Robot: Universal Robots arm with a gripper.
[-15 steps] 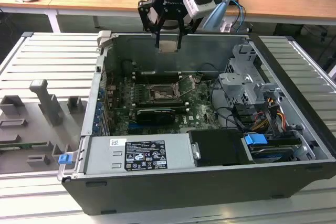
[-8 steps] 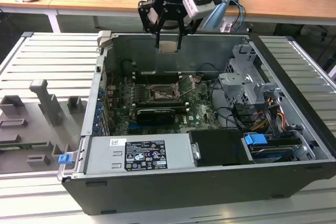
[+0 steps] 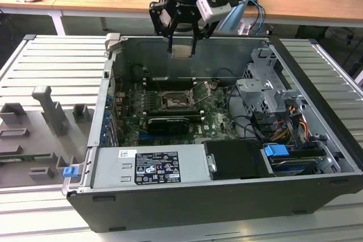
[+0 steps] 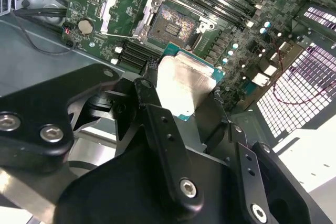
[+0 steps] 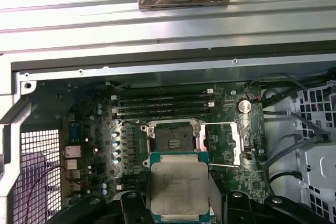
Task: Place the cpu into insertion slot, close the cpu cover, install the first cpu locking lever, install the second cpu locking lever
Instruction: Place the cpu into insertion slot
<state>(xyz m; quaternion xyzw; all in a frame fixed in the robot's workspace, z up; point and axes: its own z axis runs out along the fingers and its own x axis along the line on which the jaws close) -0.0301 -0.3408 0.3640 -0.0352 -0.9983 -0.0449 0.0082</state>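
Note:
My gripper (image 3: pixel 181 48) hangs over the open computer case, shut on the cpu (image 3: pixel 181 51), a flat square chip with a pale metal face. In both wrist views the cpu (image 4: pixel 184 85) (image 5: pixel 178 190) sits between the black fingers (image 4: pixel 152 103), held well above the board and short of the socket. The insertion slot (image 5: pixel 173 137) (image 4: pixel 170 24) (image 3: pixel 173 101) lies bare, with its dark centre showing. Its cpu cover (image 5: pixel 242 132) (image 4: pixel 123 11) is swung open to one side of the socket. Thin wire levers (image 5: pixel 220 124) stand raised beside it.
Long black memory slots (image 5: pixel 163 106) run beside the socket, and a black card (image 3: pixel 167 123) lies near it. A silver power supply (image 3: pixel 153 165) and a grey drive cage (image 3: pixel 266 92) with cables crowd the case. Grey fixtures (image 3: pixel 45 117) stand at the exterior view's left.

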